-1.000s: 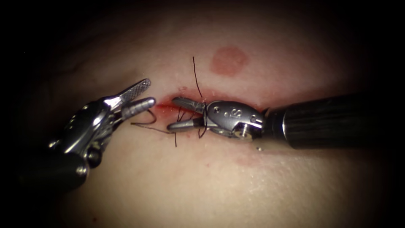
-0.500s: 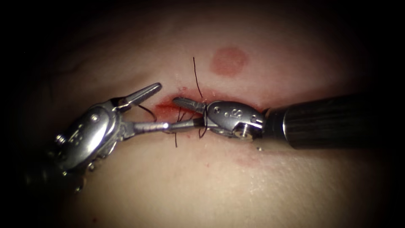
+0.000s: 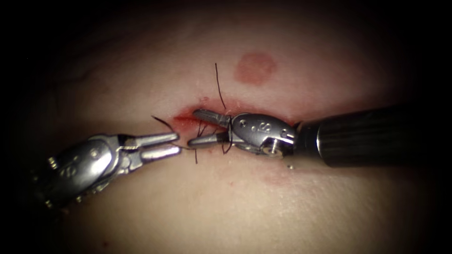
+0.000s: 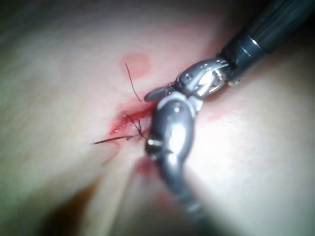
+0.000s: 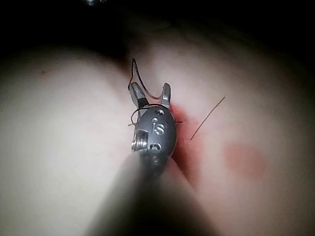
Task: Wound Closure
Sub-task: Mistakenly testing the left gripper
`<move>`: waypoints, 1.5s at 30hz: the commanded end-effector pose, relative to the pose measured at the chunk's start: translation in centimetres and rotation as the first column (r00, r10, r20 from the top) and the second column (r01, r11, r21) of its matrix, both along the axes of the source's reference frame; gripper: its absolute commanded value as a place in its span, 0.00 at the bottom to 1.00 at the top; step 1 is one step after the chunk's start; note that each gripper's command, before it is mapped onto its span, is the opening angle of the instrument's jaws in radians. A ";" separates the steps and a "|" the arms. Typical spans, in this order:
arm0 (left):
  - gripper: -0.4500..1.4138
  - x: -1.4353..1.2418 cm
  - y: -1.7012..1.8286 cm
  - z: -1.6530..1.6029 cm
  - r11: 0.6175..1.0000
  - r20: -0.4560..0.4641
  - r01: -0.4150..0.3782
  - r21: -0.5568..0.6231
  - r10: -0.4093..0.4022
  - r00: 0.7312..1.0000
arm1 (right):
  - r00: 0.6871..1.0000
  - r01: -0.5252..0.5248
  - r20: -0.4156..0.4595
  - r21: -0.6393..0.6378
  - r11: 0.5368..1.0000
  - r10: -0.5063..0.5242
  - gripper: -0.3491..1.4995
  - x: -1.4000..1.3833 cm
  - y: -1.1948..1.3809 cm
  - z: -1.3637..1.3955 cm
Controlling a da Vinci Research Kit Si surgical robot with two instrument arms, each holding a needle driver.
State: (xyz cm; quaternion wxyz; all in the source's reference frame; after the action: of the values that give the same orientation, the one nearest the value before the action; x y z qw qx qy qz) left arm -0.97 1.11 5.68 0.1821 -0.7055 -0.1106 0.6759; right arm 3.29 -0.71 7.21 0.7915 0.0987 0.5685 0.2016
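Now lower, left tool, jaws narrowed near thread.

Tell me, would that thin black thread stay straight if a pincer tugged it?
Probably not. The thin black thread already curls around the right pincer, so it seems floppy. Its loose ends stand off the pale pork tissue, suggesting it is very light.

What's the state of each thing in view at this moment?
Left tool: jaws narrowly open, holding nothing.
Right tool: jaws wide open over the cut, holding nothing, thread looped around their base.
Thread: slack, ends lying loose.
Cut: red and wet at its left end.
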 end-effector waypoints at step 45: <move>0.46 -0.34 -0.37 1.01 0.853 -0.955 -0.482 -0.201 -0.060 0.292 | 1.000 0.014 0.002 0.006 1.000 -0.014 0.63 0.07 -0.04 0.07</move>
State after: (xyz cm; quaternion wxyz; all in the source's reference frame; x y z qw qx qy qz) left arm -1.27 0.78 6.62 -0.0525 -0.1757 0.0842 0.9794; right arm 3.30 -0.71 7.23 0.7936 0.1034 0.5660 0.1978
